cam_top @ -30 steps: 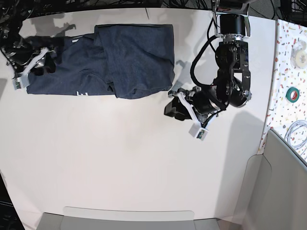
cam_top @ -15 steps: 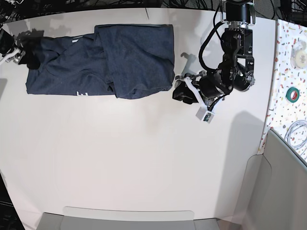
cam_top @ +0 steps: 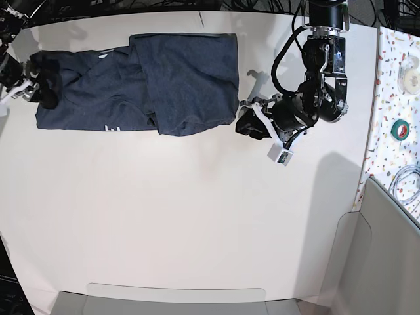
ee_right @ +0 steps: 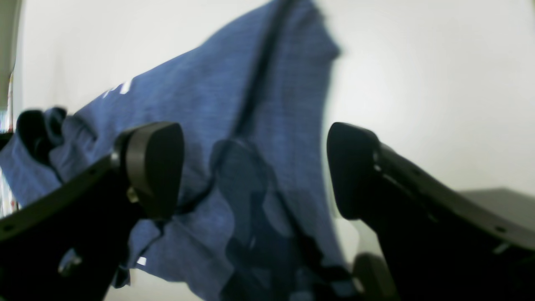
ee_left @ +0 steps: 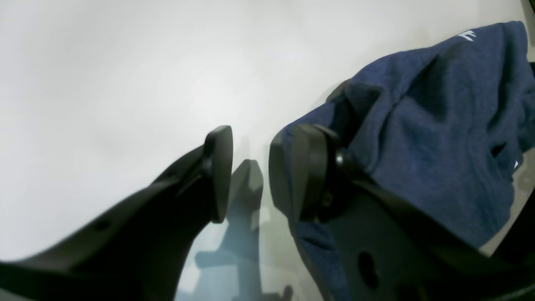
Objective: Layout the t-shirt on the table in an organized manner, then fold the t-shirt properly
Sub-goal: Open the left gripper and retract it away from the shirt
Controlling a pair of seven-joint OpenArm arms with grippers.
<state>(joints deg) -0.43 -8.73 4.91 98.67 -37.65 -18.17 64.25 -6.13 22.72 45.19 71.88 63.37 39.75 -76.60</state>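
Right gripper (cam_top: 23, 82) hung at the table's (cam_top: 197, 223) far-left edge with jaws spread wide and empty, just off the sleeve end of the t-shirt (cam_top: 177, 79), which lay half folded along the far side. Left gripper (cam_top: 251, 121), jaws parted and holding nothing, sat at the shirt's right hem. A low pinch there risked snagging one layer only, dragging the fold askew.

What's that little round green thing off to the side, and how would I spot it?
Look past the white table to the speckled strip along its right edge in the base view. The green tape roll lies there, between a pale roll and coiled white cable; it alone is green.
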